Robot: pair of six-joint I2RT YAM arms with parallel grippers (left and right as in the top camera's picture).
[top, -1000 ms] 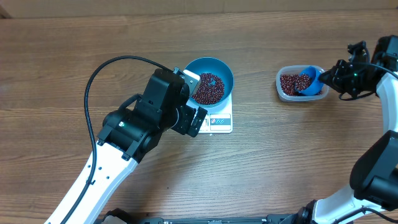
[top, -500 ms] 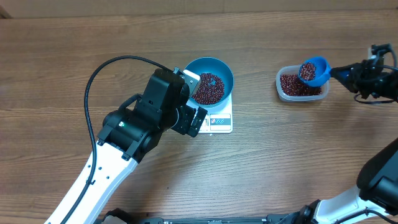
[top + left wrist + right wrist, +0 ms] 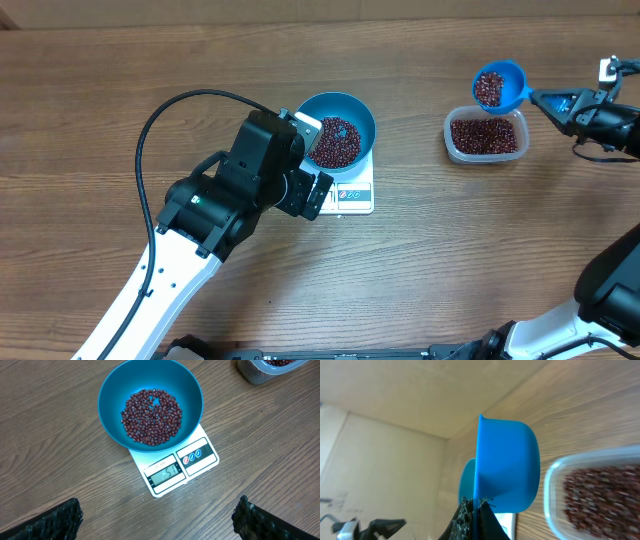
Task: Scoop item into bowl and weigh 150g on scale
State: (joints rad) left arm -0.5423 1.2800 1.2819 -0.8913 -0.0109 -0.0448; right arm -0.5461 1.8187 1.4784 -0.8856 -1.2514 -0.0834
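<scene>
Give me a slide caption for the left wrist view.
Blue bowl of red-brown beans resting on the white kitchen scale.

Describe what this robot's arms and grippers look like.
The left arm and right arm have white links and chunky black joint housings. A black cable loops off the left one. Both the left gripper and right gripper have black, rough-textured fingers.

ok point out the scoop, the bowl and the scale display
scoop [image 3: 513,84], overhead view, bare inner wall
bowl [image 3: 190,395], left wrist view, bare inner wall
scale [image 3: 164,474], left wrist view, its display
</scene>
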